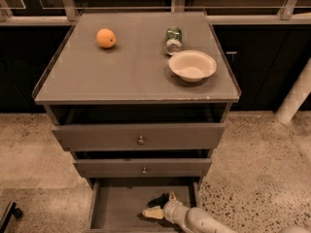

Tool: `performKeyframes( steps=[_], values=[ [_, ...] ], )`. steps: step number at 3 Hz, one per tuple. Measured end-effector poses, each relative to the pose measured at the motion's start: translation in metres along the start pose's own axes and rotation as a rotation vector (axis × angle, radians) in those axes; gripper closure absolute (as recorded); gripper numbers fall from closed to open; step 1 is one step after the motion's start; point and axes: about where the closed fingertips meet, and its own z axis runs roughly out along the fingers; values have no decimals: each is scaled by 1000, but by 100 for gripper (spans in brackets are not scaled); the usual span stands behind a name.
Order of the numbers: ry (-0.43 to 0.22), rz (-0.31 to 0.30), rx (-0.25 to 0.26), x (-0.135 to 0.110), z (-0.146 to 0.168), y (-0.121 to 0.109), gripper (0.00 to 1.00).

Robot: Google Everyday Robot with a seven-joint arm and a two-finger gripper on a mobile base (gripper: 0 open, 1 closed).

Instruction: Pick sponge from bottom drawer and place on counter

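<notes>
The bottom drawer [119, 205] is pulled open at the foot of the cabinet. On its floor, at the right, lies the small dark sponge [155, 199]. My gripper [159, 205] reaches into the drawer from the lower right. Its pale fingers are spread on either side of the sponge, one fingertip [149, 213] in front of it and one behind. The gripper looks open. The counter [131, 69] is the broad grey top above, far from the gripper.
On the counter are an orange fruit [106, 38] at the back left, a green can on its side at the back right and a white bowl [192, 65] in front of the can. The two knobbed drawers [140, 139] above overhang the bottom drawer.
</notes>
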Motion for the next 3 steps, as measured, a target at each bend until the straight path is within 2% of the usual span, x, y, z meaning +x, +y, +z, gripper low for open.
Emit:
performKeyframes(
  steps=[2,3],
  values=[
    [80,-106,-12,5,15,2,0],
    [110,-140,-8,9,21,-1,0]
  ],
)
